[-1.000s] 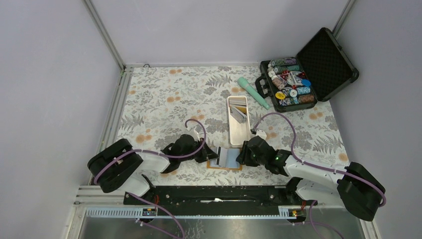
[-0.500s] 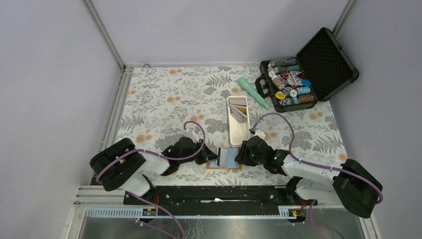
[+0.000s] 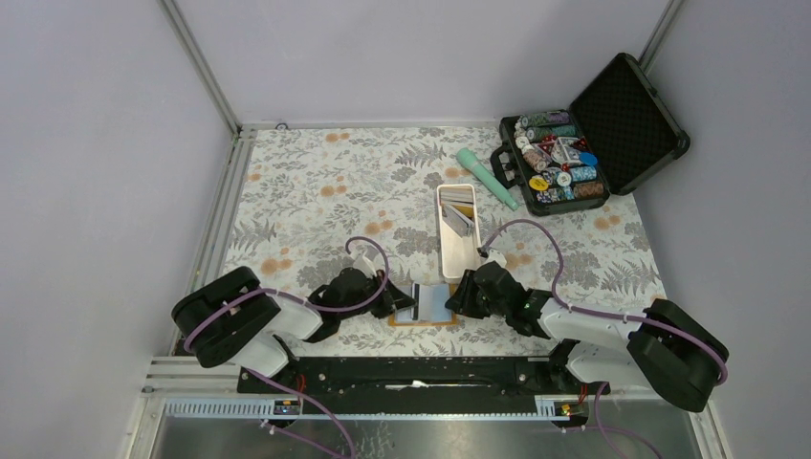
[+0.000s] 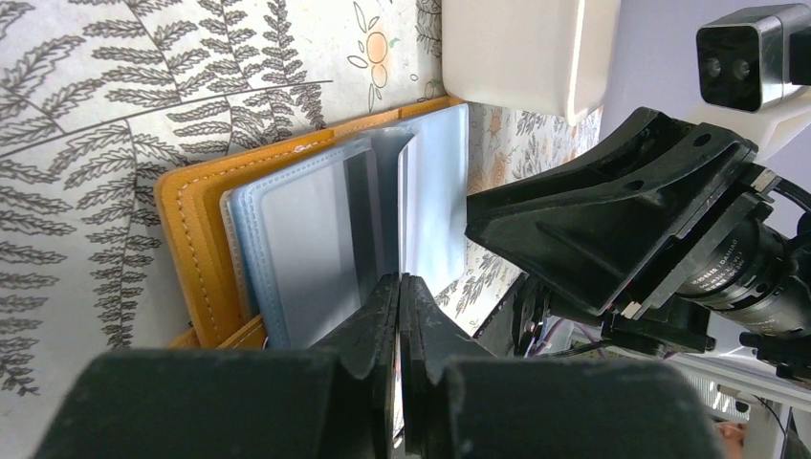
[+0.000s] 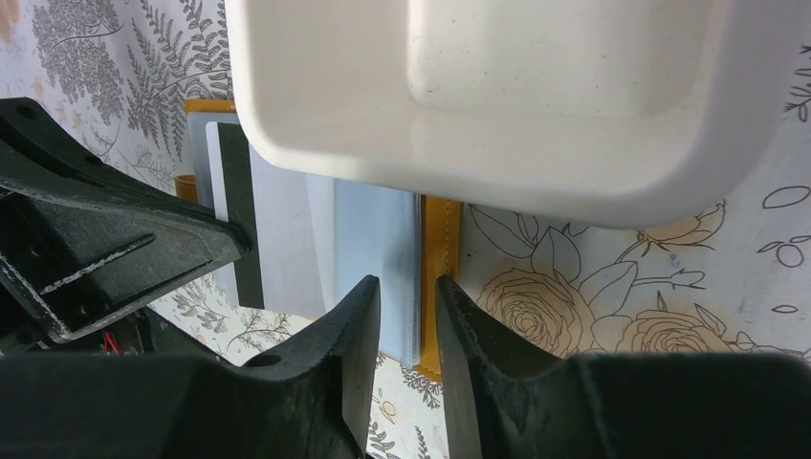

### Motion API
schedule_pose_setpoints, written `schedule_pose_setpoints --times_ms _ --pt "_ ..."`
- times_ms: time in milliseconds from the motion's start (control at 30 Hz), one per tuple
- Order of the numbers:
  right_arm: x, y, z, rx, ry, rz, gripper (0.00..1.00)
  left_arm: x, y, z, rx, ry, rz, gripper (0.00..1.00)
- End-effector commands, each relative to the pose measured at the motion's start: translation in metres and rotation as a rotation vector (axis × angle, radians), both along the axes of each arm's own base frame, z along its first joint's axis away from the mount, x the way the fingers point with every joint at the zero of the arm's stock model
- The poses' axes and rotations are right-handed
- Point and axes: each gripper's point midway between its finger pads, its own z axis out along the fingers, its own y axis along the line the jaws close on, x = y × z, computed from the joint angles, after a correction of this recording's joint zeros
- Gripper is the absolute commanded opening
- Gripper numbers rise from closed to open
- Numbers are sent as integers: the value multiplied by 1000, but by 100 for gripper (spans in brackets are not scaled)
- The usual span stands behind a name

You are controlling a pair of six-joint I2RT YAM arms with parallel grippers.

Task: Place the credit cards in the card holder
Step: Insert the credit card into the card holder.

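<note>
The orange card holder lies open on the floral cloth just below the white tray, its light blue pockets up. It shows in the left wrist view and the right wrist view. My left gripper is shut on a grey credit card with a dark stripe, whose far edge sits among the blue pockets. My right gripper has its jaws a narrow gap apart over the holder's right edge. More credit cards lie in the tray.
The long white tray stands just beyond the holder. A teal cylinder and an open black case of poker chips sit at the back right. Grey walls close in both sides.
Both grippers and the card holder have shifted slightly to the left. The left gripper still holds the card at the pockets.
</note>
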Motion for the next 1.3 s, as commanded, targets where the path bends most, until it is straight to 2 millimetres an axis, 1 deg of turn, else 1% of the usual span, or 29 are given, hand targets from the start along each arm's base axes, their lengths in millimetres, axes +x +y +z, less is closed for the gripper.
schedule_pose_setpoints --times_ms 0,200,233,300,500,600,733,967,1100,1200,1267 --pt "-11 -3 -12 -8 52 9 35 3 2 7 -21 -41 27 0" --pt "-9 -2 -10 3 45 7 34 2 3 4 -15 -36 29 0" --pt "-12 2 -9 18 57 25 35 1 3 2 -7 -33 27 0" --pt "-13 4 -8 28 59 32 34 2 3 0 6 -27 24 0" --pt "-13 5 -7 36 59 35 34 -2 4 -11 79 8 9 0" --pt "-13 5 -7 34 59 36 34 -3 5 -13 128 8 3 7" --pt "-13 7 -7 38 61 42 33 -1 5 -9 185 -16 -6 9" --pt "-12 13 -6 50 65 58 31 -1 5 -8 261 -19 -34 18" --pt "-11 12 -5 46 59 55 31 -2 5 -9 285 -14 -45 22" --pt "-11 10 -5 40 58 51 31 1 9 -6 316 -30 -38 31" --pt "-11 9 -6 35 58 51 31 4 11 0 333 -48 -36 37"
